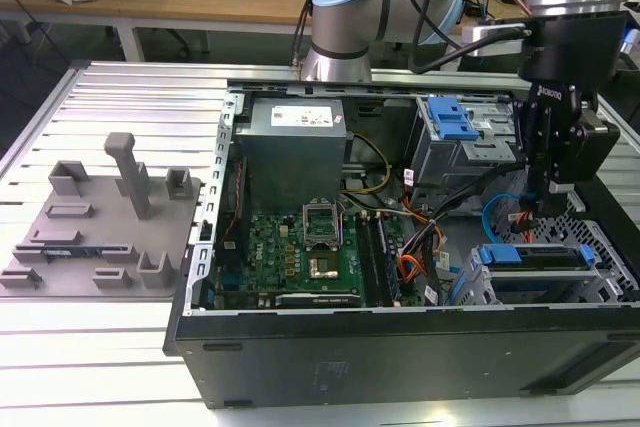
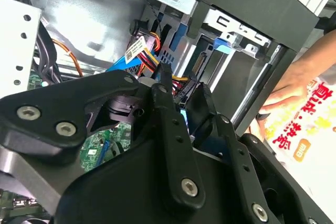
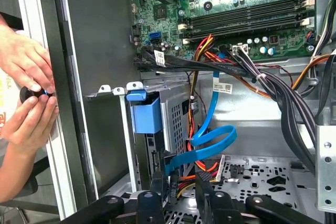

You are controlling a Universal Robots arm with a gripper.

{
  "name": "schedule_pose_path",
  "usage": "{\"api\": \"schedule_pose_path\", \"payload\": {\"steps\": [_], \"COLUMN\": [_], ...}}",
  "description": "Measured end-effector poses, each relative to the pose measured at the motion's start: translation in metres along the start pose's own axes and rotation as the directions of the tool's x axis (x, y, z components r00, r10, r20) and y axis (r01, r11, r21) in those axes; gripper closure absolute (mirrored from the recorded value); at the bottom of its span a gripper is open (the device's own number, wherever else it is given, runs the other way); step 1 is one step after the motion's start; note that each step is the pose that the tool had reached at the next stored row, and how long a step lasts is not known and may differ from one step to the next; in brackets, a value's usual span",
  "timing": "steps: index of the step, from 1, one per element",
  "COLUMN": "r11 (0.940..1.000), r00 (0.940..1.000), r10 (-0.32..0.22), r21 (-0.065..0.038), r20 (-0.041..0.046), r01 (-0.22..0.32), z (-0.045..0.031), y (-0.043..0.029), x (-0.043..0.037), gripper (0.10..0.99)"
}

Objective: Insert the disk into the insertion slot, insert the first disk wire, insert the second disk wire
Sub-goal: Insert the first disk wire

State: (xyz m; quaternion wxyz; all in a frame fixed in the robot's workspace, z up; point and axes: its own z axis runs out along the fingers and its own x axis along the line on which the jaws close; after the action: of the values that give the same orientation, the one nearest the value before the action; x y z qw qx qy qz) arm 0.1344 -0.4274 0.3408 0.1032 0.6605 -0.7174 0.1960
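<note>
- The hand [image 3: 179, 190] hangs low inside the open computer case [image 1: 400, 357], at about 3 o'clock on the case in the exterior view. A black plug [image 2: 182, 92] trailing red and yellow wires sits within it. I cannot tell whether the hand is clenched on that plug or only around it.
- Just beside the plug, a flat blue cable [image 3: 212, 137] loops down toward the back of the disk. Whether its end is seated cannot be made out.
- The disk [image 1: 530, 255] lies in the slot [image 3: 175, 119], the grey cage with holed walls, at about 6 o'clock from the hand in the exterior view. The first step looks done.
- As a judgement, the disk is dense, rigid and sensitive to knocks, so it is best held by the edges of its blue frame, not the label.
- The plug is small and stiff, and its body is the place to hold. The wires are soft and would kink or pull loose.
- A taller cage [image 1: 455, 122] with a blue latch stands at about 10 o'clock from the hand.
- A person's hands [image 3: 29, 72] are just outside the case wall.
- Grey blocks [image 1: 100, 217] sit on the table [image 1: 120, 87] at the case's 9 o'clock.
</note>
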Motion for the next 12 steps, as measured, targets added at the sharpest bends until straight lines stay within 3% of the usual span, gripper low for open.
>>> {"api": "schedule_pose_path", "payload": {"steps": [6,12], "r11": [1.0000,1.0000], "r00": [0.9999,0.9999], "r10": [-0.002,-0.004], "r21": [0.002,0.002], "r20": [-0.0111,-0.0154], "r01": [0.002,0.004], "z": [-0.0012,0.0010], "y": [0.0003,-0.0013], "x": [-0.0045,-0.0055], "gripper": [0.706,0.706]}}
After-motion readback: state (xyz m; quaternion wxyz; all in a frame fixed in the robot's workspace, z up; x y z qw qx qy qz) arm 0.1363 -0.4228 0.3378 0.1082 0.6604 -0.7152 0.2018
